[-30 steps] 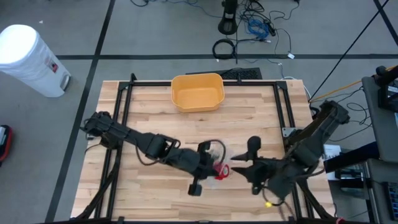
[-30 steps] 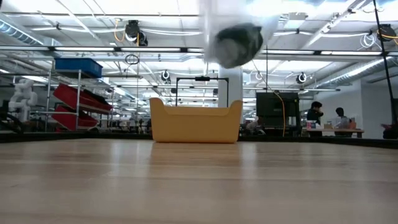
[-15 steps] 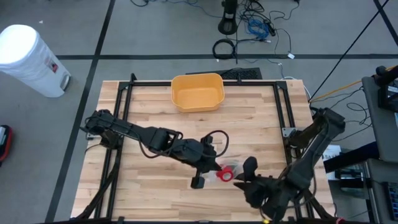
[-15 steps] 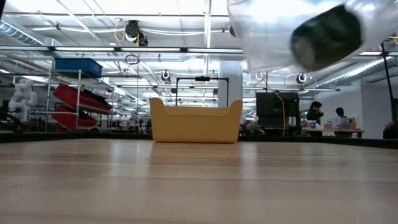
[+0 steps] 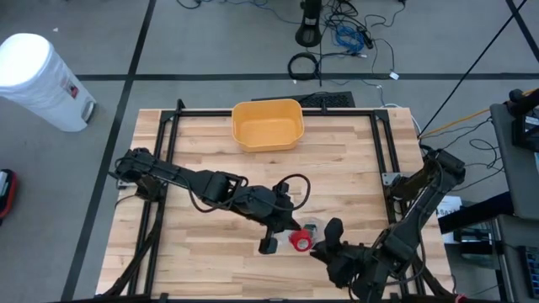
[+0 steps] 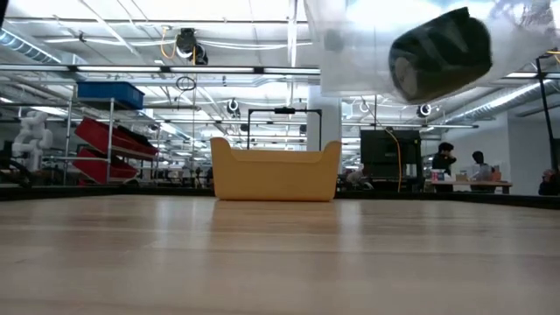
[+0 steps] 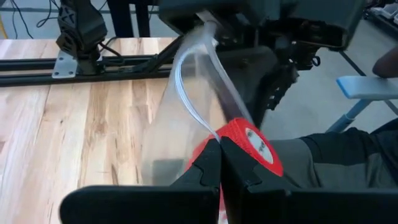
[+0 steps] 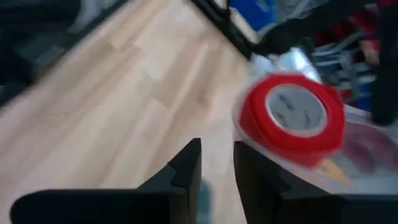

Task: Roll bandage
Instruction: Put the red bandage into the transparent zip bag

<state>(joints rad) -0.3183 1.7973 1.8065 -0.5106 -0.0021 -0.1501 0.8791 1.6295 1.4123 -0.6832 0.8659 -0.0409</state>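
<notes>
Red bandage roll [image 5: 300,240] in a clear plastic bag [image 7: 180,118], held above the tabletop [image 5: 210,160] near its front edge.
Left end effector [image 5: 290,236]: fingers closed on the bag beside the roll. Right end effector [image 5: 324,244]: just beside the roll, fingers slightly parted, gripping nothing visible. Yellow bin [image 5: 267,124]: far edge, well apart; bare wood between.

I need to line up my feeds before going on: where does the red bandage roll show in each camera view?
High view: red bandage roll near the table's front edge, between both grippers.
Low view: not visible; only a blurred clear wrapper and a dark green roll overhead.
Left wrist view: roll just beyond the left gripper.
Right wrist view: roll ahead of the right gripper.
Shared landmark: the clear plastic wrapper around the roll.
</notes>
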